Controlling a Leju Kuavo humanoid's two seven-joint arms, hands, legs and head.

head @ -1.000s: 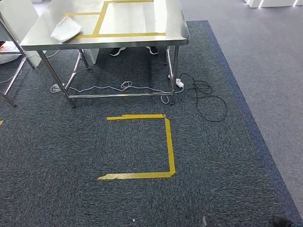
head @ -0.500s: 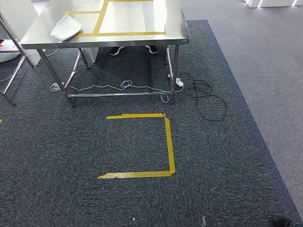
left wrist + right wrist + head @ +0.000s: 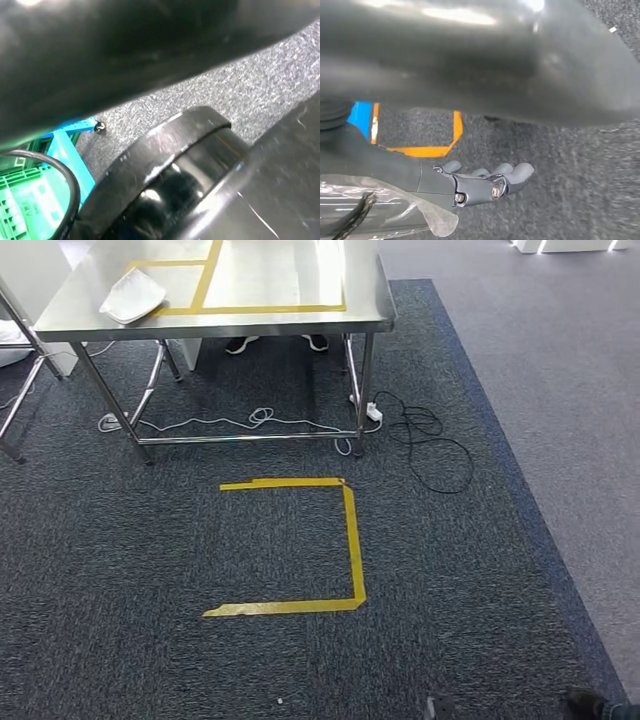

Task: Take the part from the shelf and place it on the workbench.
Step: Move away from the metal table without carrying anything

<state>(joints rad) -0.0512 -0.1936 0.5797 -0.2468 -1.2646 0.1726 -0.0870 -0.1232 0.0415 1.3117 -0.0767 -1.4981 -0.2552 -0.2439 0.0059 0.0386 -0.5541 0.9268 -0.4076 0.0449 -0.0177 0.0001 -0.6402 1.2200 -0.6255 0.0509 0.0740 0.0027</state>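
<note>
Part (image 3: 133, 295) on yellow-taped steel workbench (image 3: 366, 300)

Your head view looks forward and down at the workbench (image 3: 226, 315) — both wrist views hang close above the same carpet (image 3: 189, 540).

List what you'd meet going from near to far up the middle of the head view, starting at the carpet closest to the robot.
Yellow tape outline on the carpet → table's lower crossbar → white cable on the floor under the table → pair of shoes behind the table → steel workbench top with its yellow tape lines.
</note>
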